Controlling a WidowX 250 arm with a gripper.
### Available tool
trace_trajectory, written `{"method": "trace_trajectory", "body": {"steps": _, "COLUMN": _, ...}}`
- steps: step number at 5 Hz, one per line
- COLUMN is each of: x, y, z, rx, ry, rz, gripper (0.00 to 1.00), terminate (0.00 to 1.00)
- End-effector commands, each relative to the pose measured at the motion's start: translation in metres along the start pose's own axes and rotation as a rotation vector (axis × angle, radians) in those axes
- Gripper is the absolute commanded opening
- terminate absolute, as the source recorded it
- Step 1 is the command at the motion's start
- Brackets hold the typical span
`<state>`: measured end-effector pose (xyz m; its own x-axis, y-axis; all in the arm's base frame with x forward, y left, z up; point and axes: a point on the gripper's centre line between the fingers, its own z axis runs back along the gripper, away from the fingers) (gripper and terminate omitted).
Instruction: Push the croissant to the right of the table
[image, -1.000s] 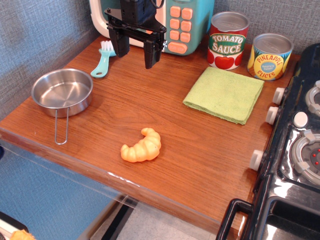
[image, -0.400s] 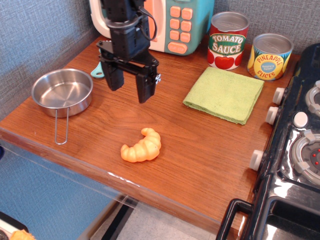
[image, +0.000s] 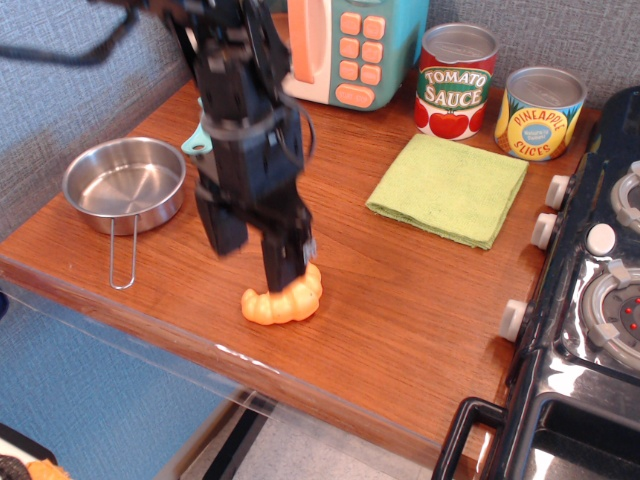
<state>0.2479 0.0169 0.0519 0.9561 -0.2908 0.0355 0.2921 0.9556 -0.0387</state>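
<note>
I hold the black gripper (image: 255, 258) low over the near part of the desk (image: 400, 300), its jaws spread, pinching nothing. The croissant (image: 285, 298) lies just under and behind the right-hand finger, which overlaps its upper end; I cannot tell whether they touch. A steel pan (image: 125, 185) sits well off to the side of the jaws; the green cloth (image: 450, 188) and two cans lie beyond them.
</note>
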Motion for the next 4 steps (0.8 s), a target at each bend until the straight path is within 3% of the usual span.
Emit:
{"method": "trace_trajectory", "body": {"steps": 1, "x": 0.001, "y": -0.008, "z": -0.011, "rx": 0.052, "ry": -0.011, "rz": -0.057, "gripper": 1.00, "terminate": 0.00}}
{"method": "trace_trajectory", "body": {"steps": 4, "x": 0.039, "y": -0.009, "z": -0.028, "rx": 0.078, "ry": -0.002, "rz": -0.025, "gripper": 1.00, "terminate": 0.00}}
